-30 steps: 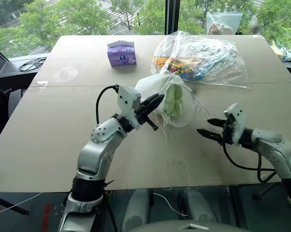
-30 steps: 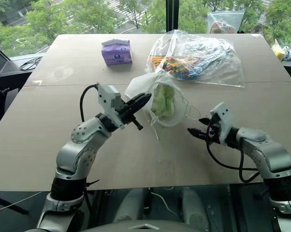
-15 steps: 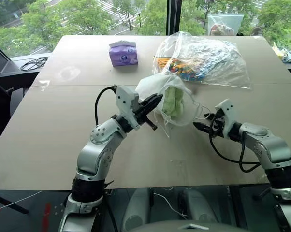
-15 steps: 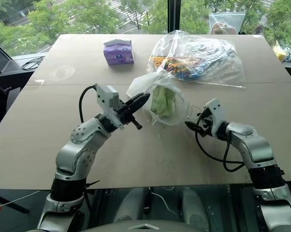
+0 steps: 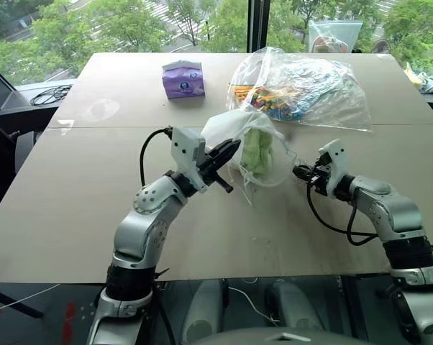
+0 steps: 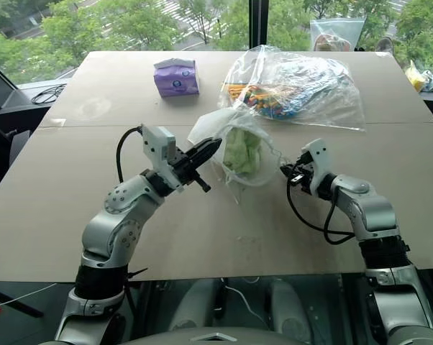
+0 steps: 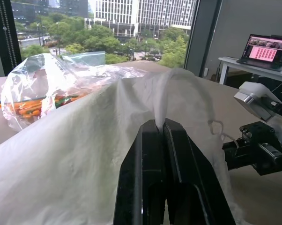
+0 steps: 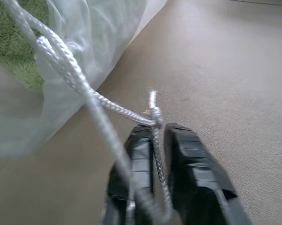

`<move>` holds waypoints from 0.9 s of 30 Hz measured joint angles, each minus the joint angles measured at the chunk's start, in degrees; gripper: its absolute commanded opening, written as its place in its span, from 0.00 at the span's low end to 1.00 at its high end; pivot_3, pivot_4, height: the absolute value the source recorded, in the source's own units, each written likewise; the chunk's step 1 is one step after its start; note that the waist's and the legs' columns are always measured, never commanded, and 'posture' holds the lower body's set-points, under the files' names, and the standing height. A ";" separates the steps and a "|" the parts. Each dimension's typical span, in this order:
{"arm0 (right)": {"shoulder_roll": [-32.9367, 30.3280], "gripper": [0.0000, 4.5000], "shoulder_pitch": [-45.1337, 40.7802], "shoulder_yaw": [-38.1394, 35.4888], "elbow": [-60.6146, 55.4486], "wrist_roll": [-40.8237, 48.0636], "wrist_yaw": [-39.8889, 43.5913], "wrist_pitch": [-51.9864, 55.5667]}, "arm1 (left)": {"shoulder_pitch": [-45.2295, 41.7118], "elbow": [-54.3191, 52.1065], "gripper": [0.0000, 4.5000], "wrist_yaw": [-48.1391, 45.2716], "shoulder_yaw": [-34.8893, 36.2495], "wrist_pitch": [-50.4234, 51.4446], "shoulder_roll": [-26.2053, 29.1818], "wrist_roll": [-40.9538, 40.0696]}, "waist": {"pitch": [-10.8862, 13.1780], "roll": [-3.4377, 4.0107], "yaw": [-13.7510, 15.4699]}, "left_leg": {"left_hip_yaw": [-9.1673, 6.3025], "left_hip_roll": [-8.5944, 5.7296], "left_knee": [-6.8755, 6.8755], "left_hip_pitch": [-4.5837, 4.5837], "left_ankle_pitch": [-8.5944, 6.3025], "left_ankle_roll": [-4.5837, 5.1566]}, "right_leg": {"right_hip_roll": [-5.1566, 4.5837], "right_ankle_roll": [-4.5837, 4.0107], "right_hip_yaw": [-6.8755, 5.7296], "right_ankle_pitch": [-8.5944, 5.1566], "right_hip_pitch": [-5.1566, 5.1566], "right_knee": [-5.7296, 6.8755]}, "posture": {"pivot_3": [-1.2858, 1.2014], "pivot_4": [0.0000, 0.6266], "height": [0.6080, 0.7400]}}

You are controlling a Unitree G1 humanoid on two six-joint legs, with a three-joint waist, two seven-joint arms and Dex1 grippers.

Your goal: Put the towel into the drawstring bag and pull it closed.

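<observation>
R end effector (image 8: 152,140) clamped on cord (image 8: 80,84); L (image 7: 160,129) on drawstring bag (image 5: 234,129), towel (image 5: 258,151) half-veiled.

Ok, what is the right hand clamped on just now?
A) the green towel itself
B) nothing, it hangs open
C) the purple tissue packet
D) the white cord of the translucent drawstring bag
D: in the right wrist view the right hand has its black fingers shut on the white cord running from the translucent white drawstring bag.

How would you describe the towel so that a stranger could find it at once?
Start at the table and find the thin white bag held up near its middle by the left gripper. The towel is the fluffy light green cloth inside; nothing else nearby is green and soft.
</observation>
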 measured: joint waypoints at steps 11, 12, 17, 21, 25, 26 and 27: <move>-0.07 0.00 -2.02 -3.54 5.55 -2.88 -2.96 -3.37 | -0.02 -0.04 0.06 1.46 0.43 3.52 -0.81 -1.27 | 0.00 0.00 0.00 | 0.02 -0.01 0.02 0.01 0.00 0.00 | 0.00 0.00 0.02 0.01 0.01 0.02 | 0.52 0.24 1.00; 0.23 0.00 -2.96 -4.40 6.95 -3.16 -4.14 -4.04 | -0.02 -0.04 0.13 1.45 0.50 3.36 -0.82 -1.22 | 0.00 0.00 -0.07 | 0.03 -0.01 0.02 0.01 0.00 0.00 | 0.01 0.00 0.04 0.01 0.00 0.03 | 0.52 0.24 1.00; 0.19 0.00 -6.38 -8.43 10.92 -4.81 -7.89 -7.12 | -0.02 -0.04 0.58 1.03 0.62 2.31 -0.78 -1.21 | 0.00 0.00 -0.05 | 0.06 0.00 0.00 0.04 0.00 0.00 | 0.02 0.00 0.05 0.01 0.01 0.02 | 0.52 0.24 1.00; 0.36 0.00 -6.38 -8.47 11.40 -5.17 -7.97 -7.33 | 0.46 -1.96 0.95 1.31 1.56 2.79 -0.33 -2.68 | 0.00 0.00 -0.10 | 0.08 0.00 -0.01 0.03 0.00 0.00 | 0.01 0.00 0.09 0.01 0.00 0.03 | 0.52 0.24 1.00; 0.59 0.00 -6.38 -8.49 11.39 -5.19 -8.57 -7.24 | 1.99 -6.71 0.98 -0.22 8.52 5.64 2.44 -11.70 | 0.00 0.01 -0.25 | 0.05 0.05 -0.01 0.06 0.00 0.00 | -0.06 -0.01 0.07 0.01 0.01 0.05 | 0.52 0.24 1.00; 0.59 0.00 -6.38 -8.51 11.39 -5.19 -8.67 -7.22 | 2.08 -7.21 0.98 -0.33 9.99 6.06 3.05 -13.02 | 0.00 0.01 -0.21 | 0.05 0.05 -0.01 0.07 0.00 0.00 | -0.08 -0.01 0.06 0.01 0.01 0.06 | 0.52 0.24 1.00; 0.69 0.00 -6.38 -8.50 11.38 -5.19 -8.78 -7.21 | 2.48 -7.93 0.98 -0.67 11.93 7.08 4.18 -15.53 | 0.00 0.01 -0.16 | 0.05 0.05 -0.01 0.09 0.00 0.00 | -0.05 -0.01 0.06 0.01 0.02 0.07 | 0.52 0.24 1.00</move>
